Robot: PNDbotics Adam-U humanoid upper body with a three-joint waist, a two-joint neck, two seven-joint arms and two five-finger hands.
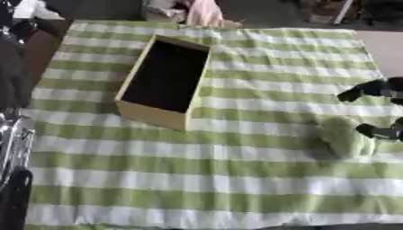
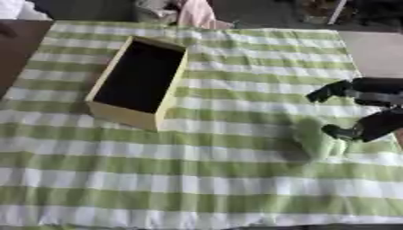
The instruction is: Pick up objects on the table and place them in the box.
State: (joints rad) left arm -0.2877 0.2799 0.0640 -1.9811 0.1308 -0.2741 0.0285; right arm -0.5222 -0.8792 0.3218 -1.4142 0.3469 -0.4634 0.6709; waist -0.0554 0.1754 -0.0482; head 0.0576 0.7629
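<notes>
Setting: apparently an indoor demonstration or test room, though the kind of place could not be told for certain. A table (image 2: 197,179) was spread with a green-and-white checked cloth (image 1: 197,188), as in a home, and bore an open tan box (image 2: 138,116). Beyond its far edge lay bare grey floor (image 2: 260,13) and indistinct clutter (image 1: 330,11).

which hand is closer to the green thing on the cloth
Right. The right hand is right beside the pale green object, fingers spread around its right side. The left hand is not clearly visible in either view.
</notes>
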